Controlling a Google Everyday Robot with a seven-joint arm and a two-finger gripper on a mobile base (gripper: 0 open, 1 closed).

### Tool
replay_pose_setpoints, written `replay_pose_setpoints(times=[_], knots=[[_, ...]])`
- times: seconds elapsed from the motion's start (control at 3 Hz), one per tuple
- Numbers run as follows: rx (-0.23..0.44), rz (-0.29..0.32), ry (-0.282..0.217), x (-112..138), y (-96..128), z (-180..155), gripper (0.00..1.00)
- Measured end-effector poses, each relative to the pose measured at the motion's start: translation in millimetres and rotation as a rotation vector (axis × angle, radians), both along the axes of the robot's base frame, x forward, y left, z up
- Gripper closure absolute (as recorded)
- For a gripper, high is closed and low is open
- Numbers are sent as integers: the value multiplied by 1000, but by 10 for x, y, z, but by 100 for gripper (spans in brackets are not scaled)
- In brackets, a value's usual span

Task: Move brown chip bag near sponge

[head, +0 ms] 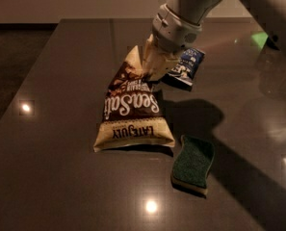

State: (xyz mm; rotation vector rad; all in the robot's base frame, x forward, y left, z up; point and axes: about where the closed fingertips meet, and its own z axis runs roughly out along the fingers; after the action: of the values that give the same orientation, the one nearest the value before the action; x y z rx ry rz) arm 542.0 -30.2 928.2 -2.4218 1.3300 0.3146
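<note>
The brown chip bag (132, 112), dark brown and cream with white "Sea Salt" lettering, hangs from its top corner with its cream bottom band near the dark table (60, 167). My gripper (151, 70) is shut on the bag's top corner and holds it up at a tilt. The sponge (193, 164), green top over a pale yellow base, lies flat on the table just right of the bag's lower right corner, a small gap apart.
A smaller dark blue chip bag (186, 67) lies behind the gripper, partly hidden by it. My arm crosses the upper right of the view. The table's left edge runs along the left side, with floor beyond.
</note>
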Motion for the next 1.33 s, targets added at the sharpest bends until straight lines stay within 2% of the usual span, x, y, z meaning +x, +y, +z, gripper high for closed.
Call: replay_pose_setpoints(times=[0.33,0.67,1.0,1.33], knots=[[5,-20,20,-166,-196,13,86],[5,-43,46,-307,-351,17,64],[3,-63,60,-394,-466,26,39],[-12,-95,67,-430,-615,25,8]])
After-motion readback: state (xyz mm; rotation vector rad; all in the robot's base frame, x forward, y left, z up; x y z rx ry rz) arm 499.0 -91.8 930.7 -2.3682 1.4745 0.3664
